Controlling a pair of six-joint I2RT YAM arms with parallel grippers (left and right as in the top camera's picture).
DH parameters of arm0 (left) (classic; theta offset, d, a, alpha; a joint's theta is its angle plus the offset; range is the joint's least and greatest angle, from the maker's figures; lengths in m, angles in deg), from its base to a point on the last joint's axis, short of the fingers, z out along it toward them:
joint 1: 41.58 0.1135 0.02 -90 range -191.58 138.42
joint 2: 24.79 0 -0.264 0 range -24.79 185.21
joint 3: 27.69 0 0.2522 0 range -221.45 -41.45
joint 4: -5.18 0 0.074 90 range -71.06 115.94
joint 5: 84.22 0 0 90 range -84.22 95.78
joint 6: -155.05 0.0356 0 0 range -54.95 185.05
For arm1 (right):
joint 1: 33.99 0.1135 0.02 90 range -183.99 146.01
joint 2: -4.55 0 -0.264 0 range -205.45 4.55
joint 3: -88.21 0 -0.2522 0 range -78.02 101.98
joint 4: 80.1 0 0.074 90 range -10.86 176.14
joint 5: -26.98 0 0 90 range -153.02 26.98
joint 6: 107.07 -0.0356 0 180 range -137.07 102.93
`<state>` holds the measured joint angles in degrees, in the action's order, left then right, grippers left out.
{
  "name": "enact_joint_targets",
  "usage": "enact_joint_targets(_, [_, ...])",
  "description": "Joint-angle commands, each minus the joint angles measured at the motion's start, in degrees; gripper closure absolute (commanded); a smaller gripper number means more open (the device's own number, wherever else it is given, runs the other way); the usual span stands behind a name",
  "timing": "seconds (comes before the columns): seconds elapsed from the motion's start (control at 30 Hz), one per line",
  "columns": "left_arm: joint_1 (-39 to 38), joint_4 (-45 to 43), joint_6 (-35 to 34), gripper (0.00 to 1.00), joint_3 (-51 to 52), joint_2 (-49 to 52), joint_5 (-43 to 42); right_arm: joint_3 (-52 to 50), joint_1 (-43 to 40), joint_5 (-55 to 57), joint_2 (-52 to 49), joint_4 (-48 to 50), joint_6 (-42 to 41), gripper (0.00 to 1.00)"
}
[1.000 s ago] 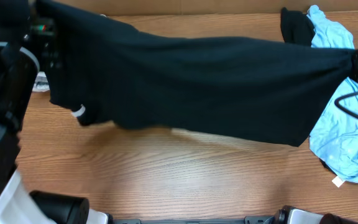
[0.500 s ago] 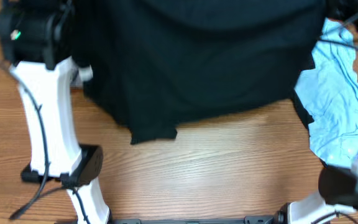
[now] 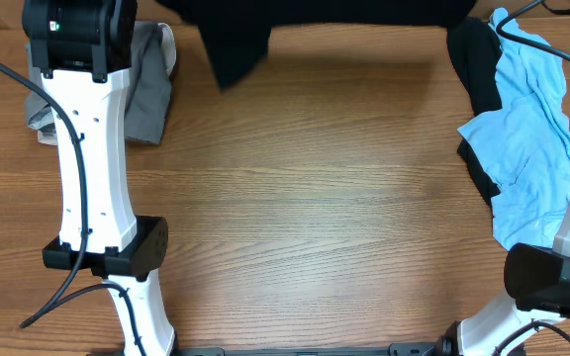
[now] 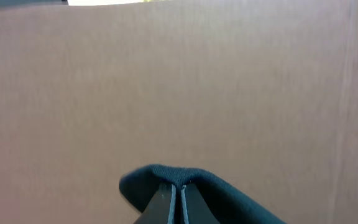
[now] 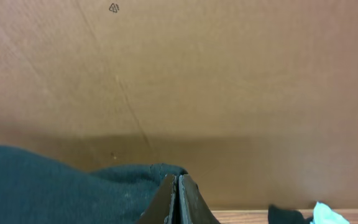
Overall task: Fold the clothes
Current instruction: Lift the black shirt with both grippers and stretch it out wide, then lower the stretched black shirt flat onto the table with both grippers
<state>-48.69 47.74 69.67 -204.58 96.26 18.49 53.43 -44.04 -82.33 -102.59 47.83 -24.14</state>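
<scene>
Black T-shirt [image 3: 237, 42] is at 12 o'clock in the air above the surface [image 3: 315, 198], mostly cut off by the top border of the overhead view. It is stretched between the two hands. The left hand [image 4: 176, 190] is clenched on a fold of the black cloth. The right hand [image 5: 177, 183] is clenched too, with the cloth bunched around its tips. Both wrist views face a plain brown wall.

I judge the step to be the spreading of the shirt before the first fold. The next move calls for both hands to come toward 6 o'clock together and lay the cloth flat on the bare wood. They must keep the cloth taut and away from the light blue garment [image 3: 532, 129] at 3 o'clock and the grey garment [image 3: 151, 84] at 10 o'clock.

Its long axis runs from 9 to 3 o'clock. One flap hangs toward 6 o'clock near the left end. No neck label shows, so I cannot tell where the collar points.
</scene>
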Motion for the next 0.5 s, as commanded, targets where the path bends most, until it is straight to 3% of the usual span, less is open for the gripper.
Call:
enact_joint_targets(0.0, [0.35,5.75,0.74,0.96,-1.01,-1.53,0.74,1.53,-0.13,-0.35,1.31,-2.40,0.96,0.96])
enact_joint_targets(0.23, [0.28,34.75,0.15,0.96,-0.79,-0.70,-5.09,1.25,0.20,-3.96,-3.93,-18.08,5.68,0.96])
enact_joint_targets(0.47, [0.31,53.57,-1.53,0.96,-0.42,0.24,-7.87,1.25,0.22,-3.72,-7.69,-31.91,7.58,0.96])
